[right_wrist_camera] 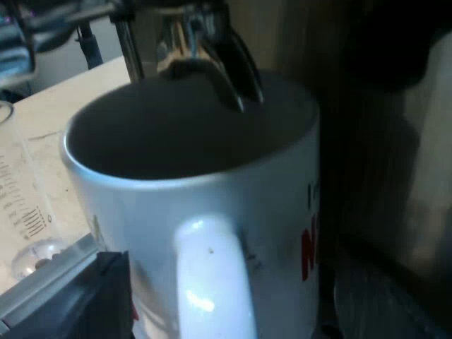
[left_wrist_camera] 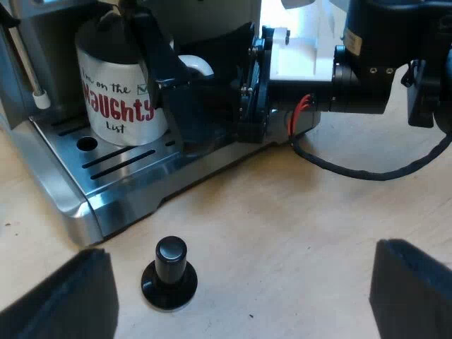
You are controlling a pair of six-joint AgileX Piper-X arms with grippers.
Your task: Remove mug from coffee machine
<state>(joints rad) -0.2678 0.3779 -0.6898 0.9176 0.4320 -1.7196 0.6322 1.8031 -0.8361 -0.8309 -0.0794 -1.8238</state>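
Observation:
A white mug [left_wrist_camera: 116,106] with red "NAUGHTY" lettering stands on the espresso machine's drip tray [left_wrist_camera: 127,169]. My right gripper [left_wrist_camera: 194,85] reaches in at the mug's side, one black finger on each side of the white handle [left_wrist_camera: 196,65]. Up close, the handle [right_wrist_camera: 212,282] sits between my right gripper's [right_wrist_camera: 240,282] fingers with a gap on both sides, so the gripper is open. The mug [right_wrist_camera: 141,212] is under the metal spouts [right_wrist_camera: 212,63]. My left gripper [left_wrist_camera: 236,282] hangs wide open over the wooden table, holding nothing.
A tamper with a black knob [left_wrist_camera: 169,274] stands on the table just before the machine, near my left gripper. A steam wand [left_wrist_camera: 32,70] hangs beside the mug. A measuring glass [right_wrist_camera: 21,205] stands on the table past the tray's edge.

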